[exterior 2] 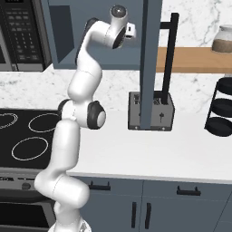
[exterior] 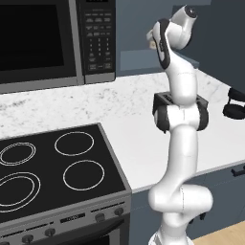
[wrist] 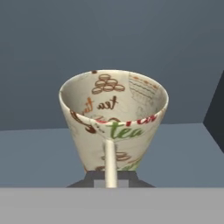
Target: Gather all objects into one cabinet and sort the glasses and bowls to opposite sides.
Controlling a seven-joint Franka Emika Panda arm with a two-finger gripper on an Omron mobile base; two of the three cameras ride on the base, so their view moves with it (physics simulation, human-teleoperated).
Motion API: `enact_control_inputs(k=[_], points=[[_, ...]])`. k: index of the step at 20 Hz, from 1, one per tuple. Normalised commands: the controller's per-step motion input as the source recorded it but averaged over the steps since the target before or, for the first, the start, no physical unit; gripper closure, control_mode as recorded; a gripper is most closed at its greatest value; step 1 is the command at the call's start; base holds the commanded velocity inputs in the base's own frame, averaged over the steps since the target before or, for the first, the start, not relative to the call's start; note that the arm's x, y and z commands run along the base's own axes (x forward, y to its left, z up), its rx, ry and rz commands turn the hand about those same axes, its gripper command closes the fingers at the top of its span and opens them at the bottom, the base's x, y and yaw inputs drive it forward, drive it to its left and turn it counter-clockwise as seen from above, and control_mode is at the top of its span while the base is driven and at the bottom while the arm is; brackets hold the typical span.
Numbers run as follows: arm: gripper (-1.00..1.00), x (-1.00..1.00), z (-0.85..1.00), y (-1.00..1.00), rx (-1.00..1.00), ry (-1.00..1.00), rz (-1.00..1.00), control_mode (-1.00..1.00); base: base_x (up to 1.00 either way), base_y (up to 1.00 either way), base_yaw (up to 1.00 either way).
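White marble-patterned counter [exterior: 124, 115] runs behind the black cooktop [exterior: 52, 167] in the left base view, with a microwave [exterior: 52, 38] above it. The arm rises from the lower right and reaches up into the open slate blue-grey cabinet [exterior: 143, 28]; a sliver of the beige-grey mug [exterior: 151, 43] shows beside the wrist. A dark toaster [exterior: 165, 99] sits on the counter behind the arm, and a black tiered stand [exterior: 235, 103] stands at the right edge.

In the right base view the arm bends up from the lower left, its hand inside the cabinet opening [exterior 2: 97, 36]. The cabinet door [exterior 2: 151, 59] hangs open, edge-on, its long black bar handle [exterior 2: 169, 56] vertical. The toaster [exterior 2: 152, 113] stands below the door, the stand [exterior 2: 222, 108] to the right, and a jar [exterior 2: 224, 40] rests on a wooden shelf [exterior 2: 195, 60].

In the hand view the mug [wrist: 113, 118], printed with tea lettering, is held upright above the cabinet's blue-grey floor [wrist: 35, 153], its handle [wrist: 110, 162] facing the camera. The gripper [wrist: 110, 177] is closed tight on that handle.
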Motion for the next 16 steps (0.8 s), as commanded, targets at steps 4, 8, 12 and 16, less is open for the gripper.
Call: enact_control_inputs(k=[4,8,12,16], points=[[1.00,-0.12,-0.02,0.13,-0.01,0.00,0.01,-1.00,0.00,0.00,0.00],[1.00,-0.93,-0.05,0.11,-0.09,-0.09,0.05,-1.00,0.00,0.00,0.00],[1.00,-0.94,0.00,0.07,-0.04,-0.18,0.01,-1.00,0.00,0.00,0.00],[1.00,-0.96,-0.06,0.10,-0.06,-0.27,0.00,-1.00,0.00,0.00,0.00]])
